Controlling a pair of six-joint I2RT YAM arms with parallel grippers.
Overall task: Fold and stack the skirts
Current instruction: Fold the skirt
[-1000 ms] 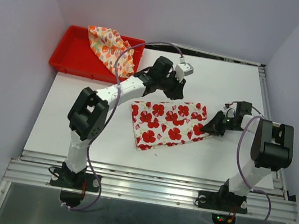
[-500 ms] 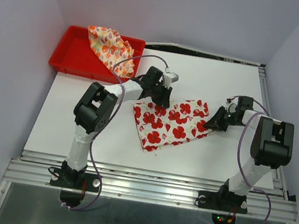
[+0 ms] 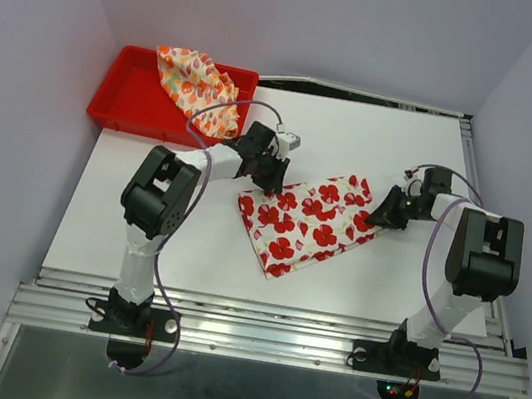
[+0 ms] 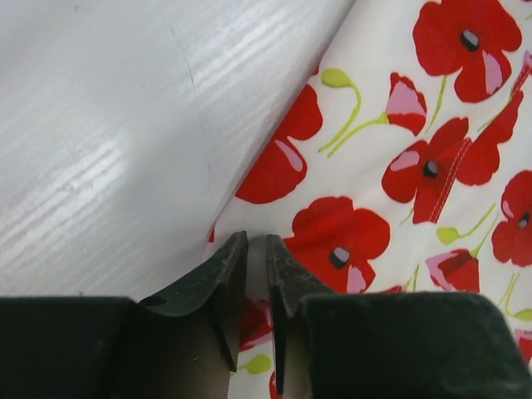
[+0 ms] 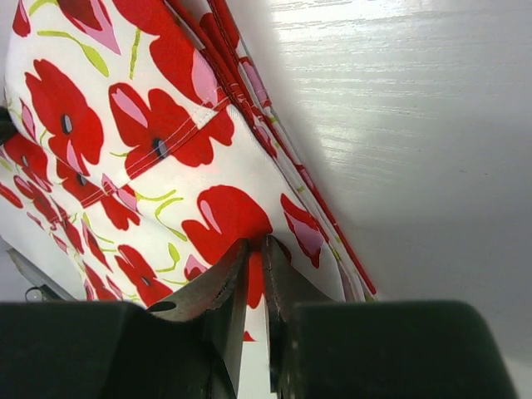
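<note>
The white skirt with big red flowers (image 3: 308, 224) lies folded and slanted on the white table (image 3: 376, 141). My left gripper (image 3: 270, 177) is down at its far left edge. In the left wrist view the left gripper (image 4: 256, 249) is shut on a pinch of the flowered cloth (image 4: 399, 150). My right gripper (image 3: 382, 217) is at the skirt's right end, and the right wrist view shows that gripper (image 5: 256, 249) shut on the flowered cloth (image 5: 125, 141) beside its red hem. The cream skirt with small orange and red marks (image 3: 195, 82) lies crumpled in the red tray.
The red plastic tray (image 3: 125, 101) sits at the table's far left corner, the cream skirt hanging over its back rim. A metal rail (image 3: 269, 337) runs along the near edge by both arm bases. Grey walls close in the left, back and right sides.
My left gripper came down and to the left from above the skirt onto its far left edge. The skirt swung round, its right end moving further back with my right gripper.
</note>
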